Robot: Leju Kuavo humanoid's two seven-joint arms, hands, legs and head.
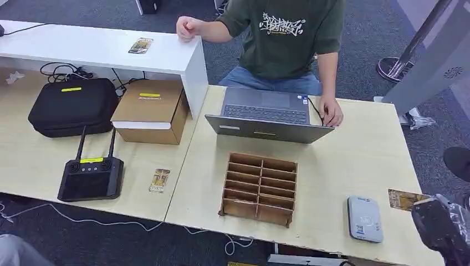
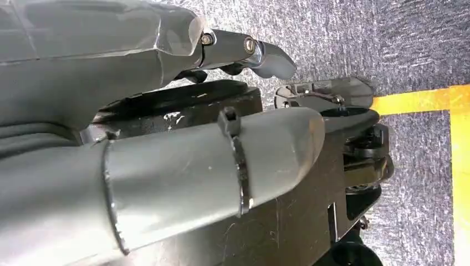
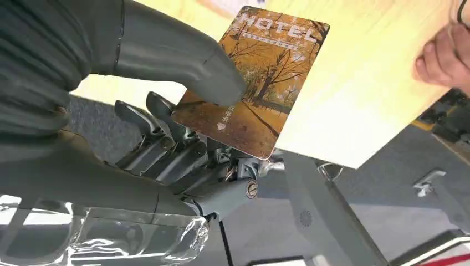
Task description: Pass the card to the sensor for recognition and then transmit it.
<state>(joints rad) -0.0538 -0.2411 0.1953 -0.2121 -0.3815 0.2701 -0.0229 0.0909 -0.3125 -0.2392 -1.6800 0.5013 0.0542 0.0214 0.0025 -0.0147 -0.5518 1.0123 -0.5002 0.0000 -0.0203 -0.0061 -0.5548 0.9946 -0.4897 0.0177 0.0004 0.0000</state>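
The right hand (image 3: 183,138) pinches the motel card (image 3: 255,77) (autumn-tree print) near the grey sensor (image 1: 364,218); left hand (image 2: 233,52) holds nothing.

Grey carpet floor (image 1: 83,11); pale wood table (image 1: 354,160); white shelf (image 1: 94,47); yellow floor tape (image 2: 438,100).

The card (image 3: 255,77) — an orange autumn-tree print headed "MOTEL" — overhangs the table's right edge, pinched between thumb and fingers. The sensor (image 1: 364,218) — a flat grey rounded pad — lies just beside it, nearer the front edge.
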